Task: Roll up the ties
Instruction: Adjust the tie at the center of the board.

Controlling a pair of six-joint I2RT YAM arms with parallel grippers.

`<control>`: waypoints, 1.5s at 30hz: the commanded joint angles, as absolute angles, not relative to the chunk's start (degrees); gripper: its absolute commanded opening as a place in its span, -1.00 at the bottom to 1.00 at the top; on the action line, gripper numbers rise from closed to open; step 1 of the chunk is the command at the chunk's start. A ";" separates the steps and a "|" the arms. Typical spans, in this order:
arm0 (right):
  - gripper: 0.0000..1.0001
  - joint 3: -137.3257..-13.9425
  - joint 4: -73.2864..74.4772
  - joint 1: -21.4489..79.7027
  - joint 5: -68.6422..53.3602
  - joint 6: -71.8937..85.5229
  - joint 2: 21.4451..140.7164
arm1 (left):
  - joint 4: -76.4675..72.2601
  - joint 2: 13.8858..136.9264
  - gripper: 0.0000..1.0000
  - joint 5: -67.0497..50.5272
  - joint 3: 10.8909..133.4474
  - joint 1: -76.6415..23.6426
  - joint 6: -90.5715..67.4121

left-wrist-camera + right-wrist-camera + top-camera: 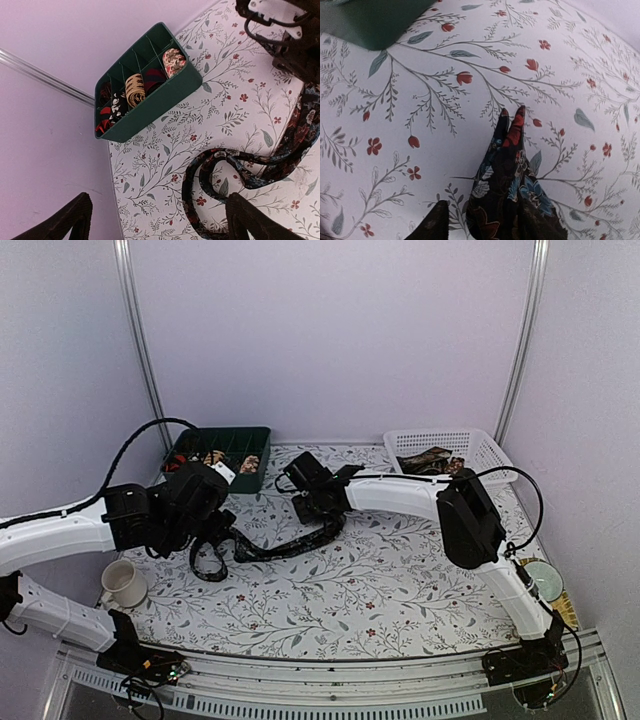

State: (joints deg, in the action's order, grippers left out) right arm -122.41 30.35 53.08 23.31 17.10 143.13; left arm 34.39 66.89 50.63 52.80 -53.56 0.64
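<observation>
Closing on one end of the tie, the right gripper is not yet clamped on the folded cloth. The pointed tip juts past its fingers toward 12 o'clock in the wrist view and lies flat on the floral tablecloth. Seen from overhead, the tie runs from there toward 8 o'clock across the middle of the table and ends in a loose, twisted loop. The left gripper hangs over that loop with its jaws wide apart, holding nothing. Farther out, the green tray sits at 11 o'clock with coiled ties in several compartments. The white basket at 1 o'clock holds more cloth, and a mug stands at 8 o'clock.

Risks, as judged from where I stand:
- The slick fabric could slip from the right pinch once winding starts.
- The twist in the far loop could feed into the coil and leave it lopsided.
- The left fingers could catch the tablecloth along with the tie.
- The two wrists work close together and might touch.

No brand or writing is legible. A small white tag on the left wrist is too small to read.
</observation>
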 commanded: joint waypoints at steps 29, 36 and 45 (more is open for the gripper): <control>-1.00 -36.87 -25.98 52.51 26.95 52.28 80.54 | 27.64 64.48 0.84 50.38 51.01 -52.73 5.39; -1.00 -24.06 -23.81 52.56 29.16 65.41 73.00 | 27.34 65.85 0.84 49.84 52.08 -52.78 6.81; -0.21 -20.18 1.90 52.60 25.67 77.85 60.17 | 27.10 68.63 0.84 49.92 53.32 -52.73 8.40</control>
